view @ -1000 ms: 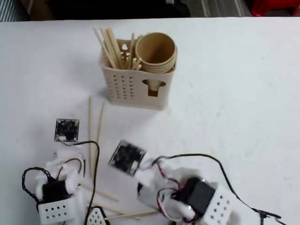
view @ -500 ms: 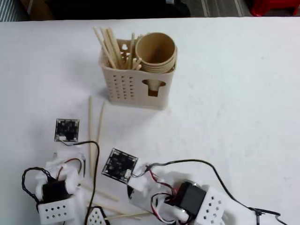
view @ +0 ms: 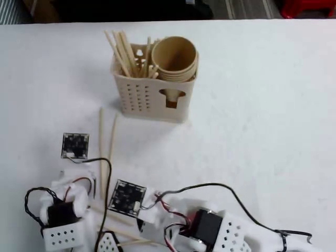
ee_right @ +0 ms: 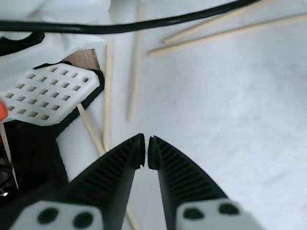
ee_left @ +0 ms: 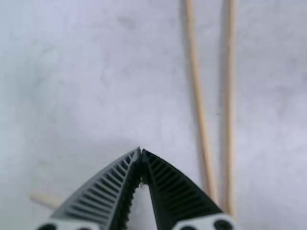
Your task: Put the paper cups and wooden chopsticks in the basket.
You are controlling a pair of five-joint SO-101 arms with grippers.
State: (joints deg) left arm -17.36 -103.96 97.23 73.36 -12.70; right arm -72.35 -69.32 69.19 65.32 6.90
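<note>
– On the surface, high view: basket holds stacked paper cups and wooden chopsticks; two loose chopsticks lie in front.
– Left wrist view?
– Left end effector pressed together, empty, beside them.
– Right wrist view?
– Right end effector pressed together, empty, near scattered chopsticks.

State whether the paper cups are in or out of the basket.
In: the stacked paper cups stand upright inside the basket, rims above its wall.

No legible text, labels or numbers anywhere on the table
</note>
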